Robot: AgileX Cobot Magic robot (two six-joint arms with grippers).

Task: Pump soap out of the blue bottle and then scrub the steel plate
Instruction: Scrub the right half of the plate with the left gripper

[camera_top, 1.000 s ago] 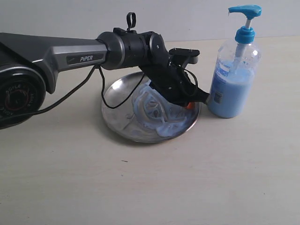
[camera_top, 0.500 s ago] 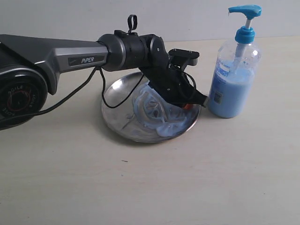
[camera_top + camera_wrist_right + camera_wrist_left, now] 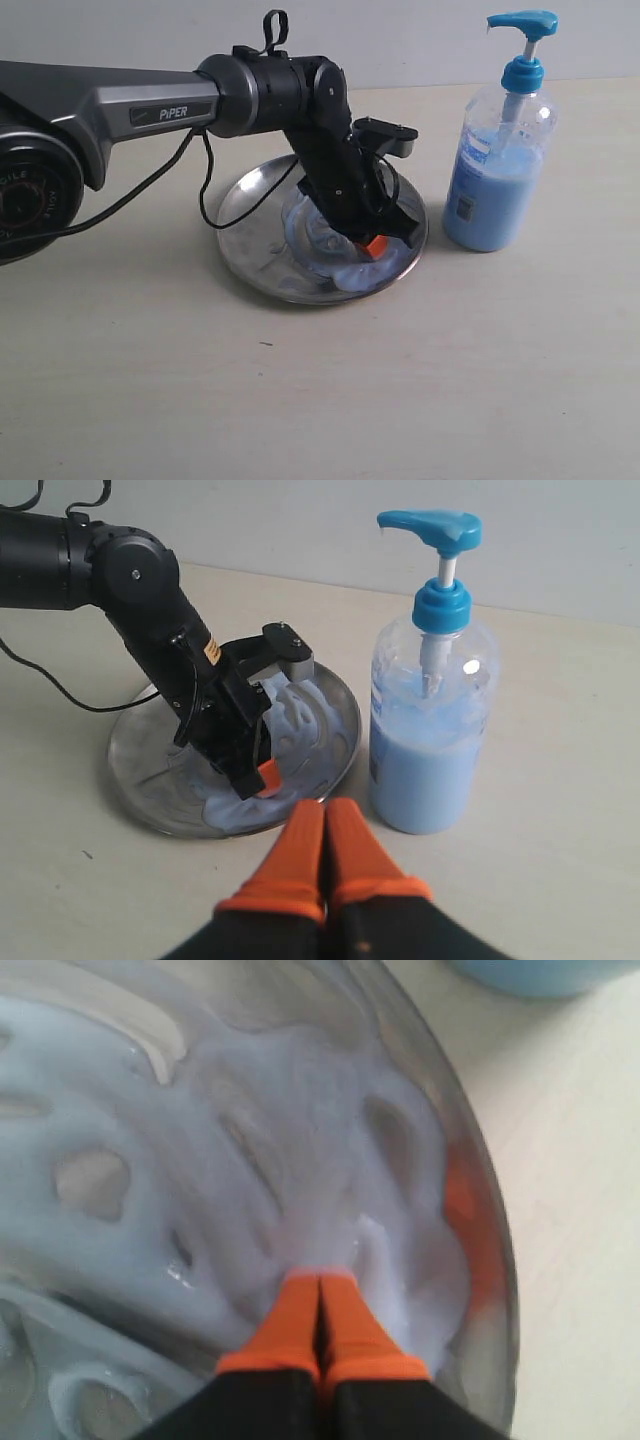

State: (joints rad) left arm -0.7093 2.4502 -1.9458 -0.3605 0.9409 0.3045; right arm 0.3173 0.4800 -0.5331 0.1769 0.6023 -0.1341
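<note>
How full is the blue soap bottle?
More than half full. Through the clear blue bottle, the pale soap reaches well above the middle, with empty space above it.

It looked like a robot test bench: a plain beige tabletop (image 3: pixel 400 400) against a pale far wall (image 3: pixel 420 30), with a grey-and-black arm marked PiPER (image 3: pixel 130 105).
</note>
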